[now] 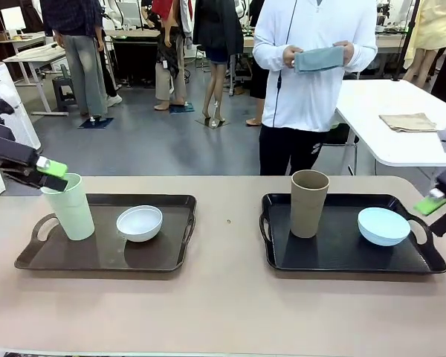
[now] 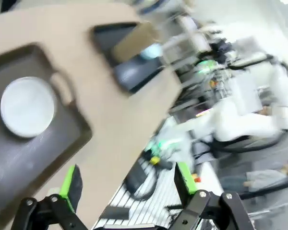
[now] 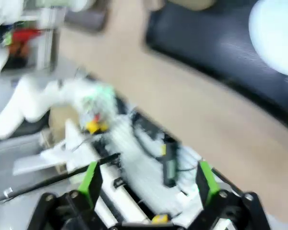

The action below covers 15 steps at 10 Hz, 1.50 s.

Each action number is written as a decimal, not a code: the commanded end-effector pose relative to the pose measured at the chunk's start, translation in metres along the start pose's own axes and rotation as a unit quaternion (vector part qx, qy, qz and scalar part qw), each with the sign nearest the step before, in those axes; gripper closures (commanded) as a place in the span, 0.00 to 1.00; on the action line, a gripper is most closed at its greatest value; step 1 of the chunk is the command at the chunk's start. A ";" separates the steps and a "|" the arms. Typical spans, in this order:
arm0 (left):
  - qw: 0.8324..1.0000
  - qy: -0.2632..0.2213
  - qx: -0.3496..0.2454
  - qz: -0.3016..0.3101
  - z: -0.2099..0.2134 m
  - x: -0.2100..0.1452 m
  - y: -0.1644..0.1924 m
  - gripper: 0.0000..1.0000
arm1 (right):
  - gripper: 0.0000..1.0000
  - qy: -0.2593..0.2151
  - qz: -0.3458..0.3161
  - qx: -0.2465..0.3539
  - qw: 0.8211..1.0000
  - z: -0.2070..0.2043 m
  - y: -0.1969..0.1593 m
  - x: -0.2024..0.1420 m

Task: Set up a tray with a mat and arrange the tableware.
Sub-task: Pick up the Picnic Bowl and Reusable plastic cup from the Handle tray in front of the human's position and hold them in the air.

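A beige desk (image 1: 223, 305) is shared with a person at 12 o'clock, by whom a folded mat (image 1: 318, 58) is held. The left claw (image 1: 53, 175), wide and empty, is poised by the pale green cup (image 1: 70, 212), 9 o'clock on the left tray (image 1: 97, 254). The right claw (image 1: 435, 213), equally wide, is seen at 3 o'clock. The cup would best be clasped squarely and kept upright.

My left gripper (image 2: 127, 179) and right gripper (image 3: 149, 181): black linkages, bright green pads (image 2: 68, 181), silver screws at joints.
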<state>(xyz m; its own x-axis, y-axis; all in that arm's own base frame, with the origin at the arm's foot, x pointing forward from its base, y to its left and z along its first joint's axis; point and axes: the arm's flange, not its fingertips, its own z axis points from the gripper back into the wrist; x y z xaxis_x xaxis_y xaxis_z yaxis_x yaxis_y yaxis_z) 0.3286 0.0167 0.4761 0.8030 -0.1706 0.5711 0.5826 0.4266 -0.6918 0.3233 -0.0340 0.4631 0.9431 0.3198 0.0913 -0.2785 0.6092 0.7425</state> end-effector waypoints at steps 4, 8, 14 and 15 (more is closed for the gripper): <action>0.962 -0.079 -0.249 0.074 -0.048 -0.044 0.028 0.00 | 0.00 -0.068 -0.052 0.340 0.937 -0.015 -0.014 -0.047; 0.968 -0.097 -0.231 -0.013 -0.025 -0.011 0.021 0.00 | 0.00 -0.036 0.003 0.249 0.968 -0.003 -0.015 -0.039; 0.951 0.013 -0.228 0.211 -0.009 -0.028 0.023 0.00 | 0.00 -0.139 0.066 0.224 0.962 0.009 0.003 -0.049; 0.962 0.013 -0.183 0.202 0.000 -0.030 0.018 0.00 | 0.00 -0.079 0.049 0.226 0.970 0.010 0.002 -0.041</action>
<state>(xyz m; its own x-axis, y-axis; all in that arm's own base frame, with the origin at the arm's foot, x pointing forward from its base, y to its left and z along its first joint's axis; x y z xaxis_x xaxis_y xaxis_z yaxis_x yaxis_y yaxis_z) 0.3257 0.0252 0.4265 0.9772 -0.0765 0.1982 0.2005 0.0227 -0.9794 0.2815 -0.0572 0.4742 0.9372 0.1914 0.2917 -0.3274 0.1935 0.9248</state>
